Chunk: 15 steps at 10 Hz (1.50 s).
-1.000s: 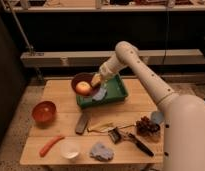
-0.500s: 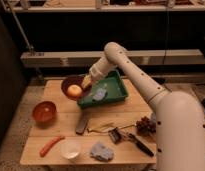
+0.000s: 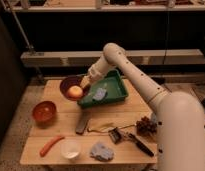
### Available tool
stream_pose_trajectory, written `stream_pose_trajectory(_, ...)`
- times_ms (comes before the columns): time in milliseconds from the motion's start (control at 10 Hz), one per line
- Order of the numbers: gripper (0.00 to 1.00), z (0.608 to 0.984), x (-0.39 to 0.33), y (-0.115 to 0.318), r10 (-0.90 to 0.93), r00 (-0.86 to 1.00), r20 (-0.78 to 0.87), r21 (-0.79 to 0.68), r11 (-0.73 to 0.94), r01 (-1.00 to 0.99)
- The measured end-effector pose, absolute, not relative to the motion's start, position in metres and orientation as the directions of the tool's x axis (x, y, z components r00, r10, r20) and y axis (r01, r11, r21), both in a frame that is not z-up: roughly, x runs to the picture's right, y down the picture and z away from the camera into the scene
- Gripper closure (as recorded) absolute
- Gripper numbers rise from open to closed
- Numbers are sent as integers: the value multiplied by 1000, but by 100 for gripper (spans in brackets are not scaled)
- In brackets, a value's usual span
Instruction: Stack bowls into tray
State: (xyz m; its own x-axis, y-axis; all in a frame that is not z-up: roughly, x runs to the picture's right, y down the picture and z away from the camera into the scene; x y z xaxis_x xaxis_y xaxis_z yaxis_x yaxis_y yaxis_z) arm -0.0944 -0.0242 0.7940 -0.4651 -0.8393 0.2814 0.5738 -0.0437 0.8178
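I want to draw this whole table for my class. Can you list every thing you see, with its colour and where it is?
dark bowl: 1, maroon-brown, back left of table, tilted, holding a round yellow-orange thing
orange bowl: 1, orange-red, left edge of table
tray: 1, green, back middle, lying flat, a pale blue-grey thing inside
carrot-like stick: 1, orange-red, front left
small cup: 1, whitish, front, right of the stick
cloth: 1, blue-grey, front middle
flat bar: 1, dark grey, middle
dark tools: a few, black, front right
pine cone-like lump: 1, brown, right
table: 1, light wood
claw: 1, pale, at the dark bowl's rim beside the tray
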Motion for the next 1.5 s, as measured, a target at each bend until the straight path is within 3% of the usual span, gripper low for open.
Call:
stream_pose_trajectory(700,100,786,-214,-14,-858,-407,315,803,13,596)
stream_pose_trajectory(1500,100,824,-260,33,-781,-474,407,749,-12,663)
